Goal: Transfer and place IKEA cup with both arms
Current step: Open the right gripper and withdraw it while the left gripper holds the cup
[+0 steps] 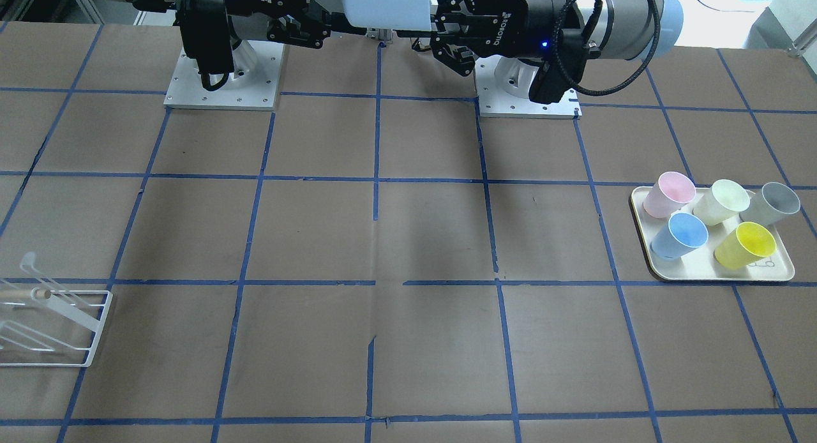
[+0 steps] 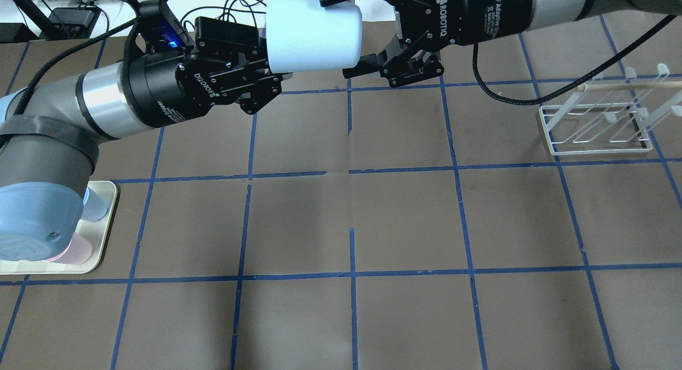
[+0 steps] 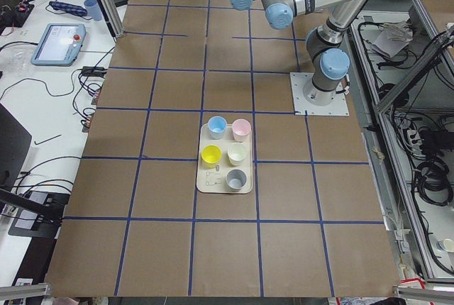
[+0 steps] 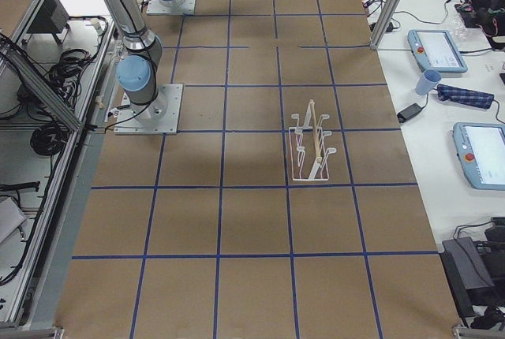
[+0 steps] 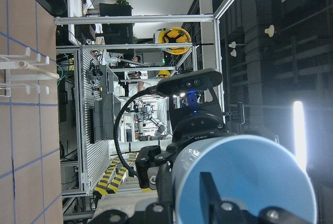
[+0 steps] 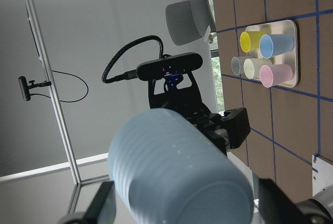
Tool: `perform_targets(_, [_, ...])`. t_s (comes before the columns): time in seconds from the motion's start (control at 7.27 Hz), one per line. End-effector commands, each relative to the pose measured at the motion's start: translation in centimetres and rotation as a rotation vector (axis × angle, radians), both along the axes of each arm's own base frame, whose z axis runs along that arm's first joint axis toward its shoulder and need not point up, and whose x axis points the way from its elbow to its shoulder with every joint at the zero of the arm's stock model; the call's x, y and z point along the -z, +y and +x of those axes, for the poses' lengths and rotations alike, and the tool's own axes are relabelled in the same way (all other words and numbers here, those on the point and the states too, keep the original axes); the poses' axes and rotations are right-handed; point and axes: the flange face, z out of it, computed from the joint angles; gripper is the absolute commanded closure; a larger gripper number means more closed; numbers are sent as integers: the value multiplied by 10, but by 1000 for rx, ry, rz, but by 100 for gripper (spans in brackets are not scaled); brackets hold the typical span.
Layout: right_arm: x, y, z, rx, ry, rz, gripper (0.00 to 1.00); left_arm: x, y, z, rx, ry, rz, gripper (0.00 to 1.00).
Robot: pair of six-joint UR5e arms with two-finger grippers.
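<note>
The IKEA cup, pale light blue, is held on its side high above the table's far edge, between the two arms. My left gripper is shut on its rim, with one finger inside the cup's mouth. My right gripper is open around the base end, one finger on each side of the cup's wall. The front view shows the cup between the left gripper and the right gripper.
A cream tray on my left holds a deeper blue cup, a pink cup, a cream cup, a grey cup and a yellow cup. A white wire rack stands on my right.
</note>
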Motion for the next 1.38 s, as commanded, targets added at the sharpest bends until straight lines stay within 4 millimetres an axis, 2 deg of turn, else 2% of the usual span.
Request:
perform_targets(0.0, [-8, -7, -5, 15, 5, 10, 0, -1, 0, 0, 1, 0, 5, 100])
perform_targets(0.14, [-13, -11, -10, 30, 4, 11, 0, -1, 0, 1, -2, -1, 5, 100])
perform_targets(0.28, [-14, -20, -24, 58, 6, 16, 0, -2, 0, 2, -4, -3, 3, 100])
perform_targets(0.41, [-13, -35, -51, 100, 23, 16, 0, -2, 0, 4, -8, -15, 3, 100])
perform_targets(0.55, [-15, -42, -73, 114, 65, 6, 0, 0, 0, 13, -12, -121, 53, 100])
perform_targets(0.69, [-11, -46, -81, 80, 135, -1, 0, -3, -3, 32, -46, -248, 93, 100])
perform_targets(0.83, [-13, -49, -87, 39, 239, -49, 0, -6, -5, 48, -81, -318, 103, 100])
perform_targets(1.1, [-5, -52, -110, -13, 619, -83, 0, 14, -7, 81, -122, -588, 163, 100])
perform_targets(1.24, [0, -54, -123, -15, 787, -79, 0, 17, -8, 101, -141, -756, 186, 100])
